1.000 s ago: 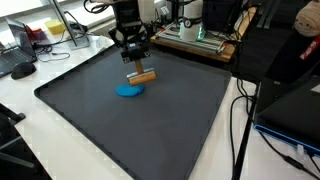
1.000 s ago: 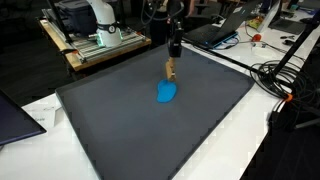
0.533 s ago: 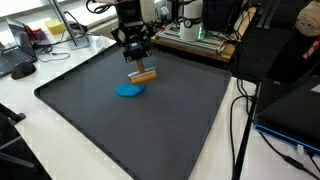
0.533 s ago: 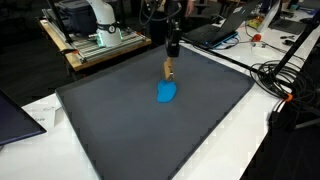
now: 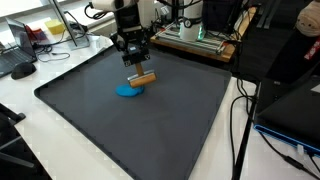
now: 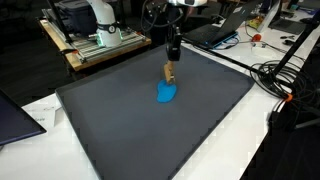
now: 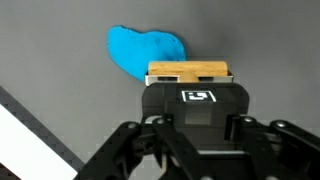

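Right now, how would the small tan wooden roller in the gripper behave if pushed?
The small tan wooden roller is probably stiff: its edges look straight in the gripper. Its round shape suggests rolling, not sliding, on the dark grey mat. Likely light, being wood.

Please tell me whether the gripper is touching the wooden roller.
Touching. In an exterior view the gripper is shut on one end of the wooden roller, with no gap between them.

A dark mat [image 5: 150,130] covers the white table [image 5: 60,140], with black cables [image 5: 240,130] and perhaps a keyboard [image 5: 10,57] beside it.
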Robot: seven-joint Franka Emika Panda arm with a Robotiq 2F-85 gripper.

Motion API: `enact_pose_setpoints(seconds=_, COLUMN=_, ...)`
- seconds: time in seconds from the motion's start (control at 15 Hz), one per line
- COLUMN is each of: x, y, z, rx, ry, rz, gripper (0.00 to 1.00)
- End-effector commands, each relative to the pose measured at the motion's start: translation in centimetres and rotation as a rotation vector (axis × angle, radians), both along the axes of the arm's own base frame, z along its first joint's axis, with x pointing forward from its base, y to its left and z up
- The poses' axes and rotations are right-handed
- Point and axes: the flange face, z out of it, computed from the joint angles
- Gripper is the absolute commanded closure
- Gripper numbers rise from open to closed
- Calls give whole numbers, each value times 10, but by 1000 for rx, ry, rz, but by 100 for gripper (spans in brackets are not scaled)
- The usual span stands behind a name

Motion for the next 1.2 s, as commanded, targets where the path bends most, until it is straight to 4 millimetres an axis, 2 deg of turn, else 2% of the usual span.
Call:
enact_pose_setpoints(seconds=0.0, x=12, y=-9, z=2, rx=6, ry=-12, rz=31, gripper=77)
enact_pose_setpoints(seconds=0.27, x=22, y=-16, z=-6, rx=24, ry=-15, rz=71, gripper=77)
enact_pose_setpoints(seconds=0.67, x=42, y=-18, z=-35, rx=77, ry=25, rz=122, gripper=77)
enact_pose_setpoints(seconds=1.13, x=53, y=-22, z=-70, rx=150, ry=70, rz=132, gripper=77)
